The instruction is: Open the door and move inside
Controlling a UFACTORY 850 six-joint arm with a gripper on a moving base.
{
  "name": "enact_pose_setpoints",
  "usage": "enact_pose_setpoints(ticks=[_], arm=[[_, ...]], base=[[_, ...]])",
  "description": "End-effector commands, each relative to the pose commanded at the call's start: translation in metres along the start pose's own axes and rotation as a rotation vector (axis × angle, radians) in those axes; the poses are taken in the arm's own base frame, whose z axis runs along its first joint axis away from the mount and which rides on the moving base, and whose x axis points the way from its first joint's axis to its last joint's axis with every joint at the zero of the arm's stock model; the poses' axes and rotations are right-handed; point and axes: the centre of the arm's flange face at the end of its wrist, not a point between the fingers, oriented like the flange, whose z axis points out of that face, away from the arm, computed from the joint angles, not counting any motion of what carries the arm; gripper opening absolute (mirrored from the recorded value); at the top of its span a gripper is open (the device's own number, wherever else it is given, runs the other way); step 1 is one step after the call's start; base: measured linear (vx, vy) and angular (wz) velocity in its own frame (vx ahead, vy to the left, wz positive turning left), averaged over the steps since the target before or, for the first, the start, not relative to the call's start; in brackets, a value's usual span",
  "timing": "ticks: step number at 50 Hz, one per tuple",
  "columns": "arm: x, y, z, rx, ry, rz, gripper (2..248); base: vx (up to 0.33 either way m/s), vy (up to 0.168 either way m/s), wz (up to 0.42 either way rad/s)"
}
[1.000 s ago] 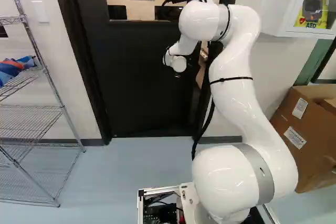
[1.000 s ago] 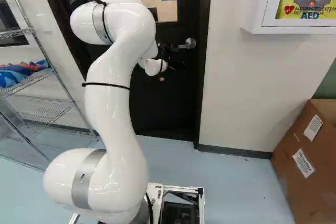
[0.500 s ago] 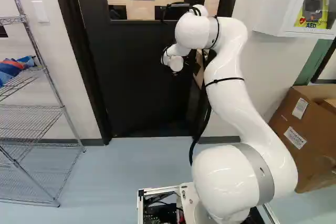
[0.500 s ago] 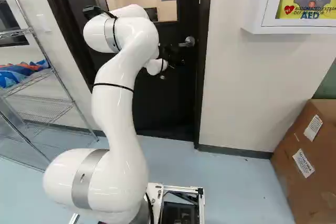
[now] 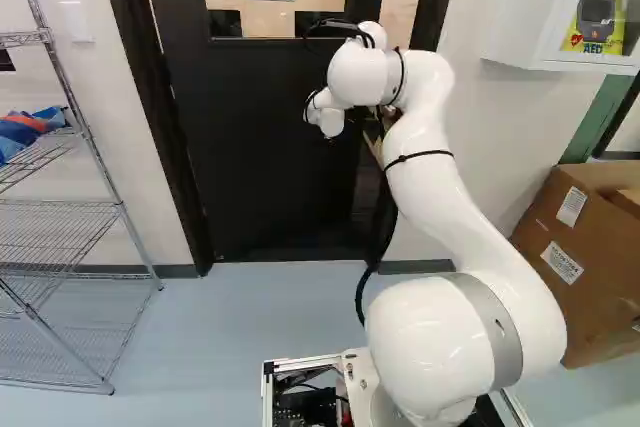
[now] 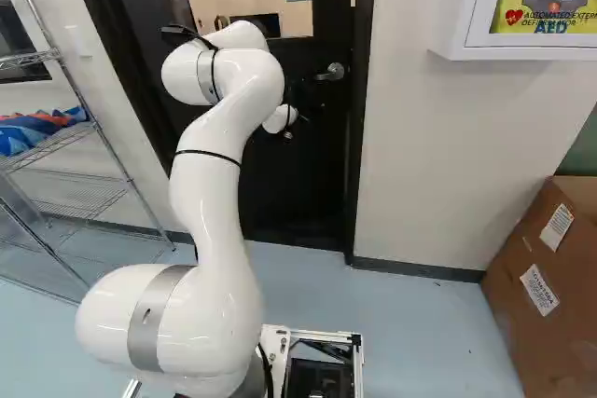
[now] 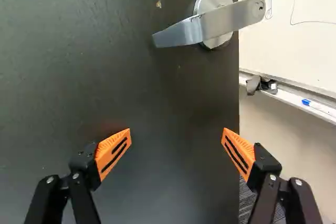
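Left base view: black windowed door (image 5: pixel 250 147), upper centre, ajar; black orange-padded gripper (image 7: pixel 177 129) spread, empty; wider opening and entry remain.

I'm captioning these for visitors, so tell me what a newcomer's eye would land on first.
Probably the big white arm, rising in front of the dark door in both base views. In the wrist view, it would be the open claw's orange pads, with the silver lever handle ahead of them. The yellow case in the wall cabinet, at the upper right of both base views, also stands out.
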Motion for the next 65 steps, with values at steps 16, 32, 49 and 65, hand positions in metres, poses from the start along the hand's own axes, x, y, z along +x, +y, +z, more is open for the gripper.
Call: enact_pose_setpoints(ticks=[16, 32, 49, 65], arm=[[0.001, 0.001, -0.003, -0.001, -0.004, -0.001, 247], [0.006, 0.005, -0.024, -0.007, -0.029, -0.01, 247], [0.013, 0.013, -0.055, -0.016, -0.062, -0.02, 247], [0.019, 0.02, -0.085, -0.024, -0.091, -0.03, 247]], base=[[0.0, 0.0, 0.0], [0.0, 0.0, 0.0], [0.0, 0.0, 0.0], [0.0, 0.0, 0.0]])
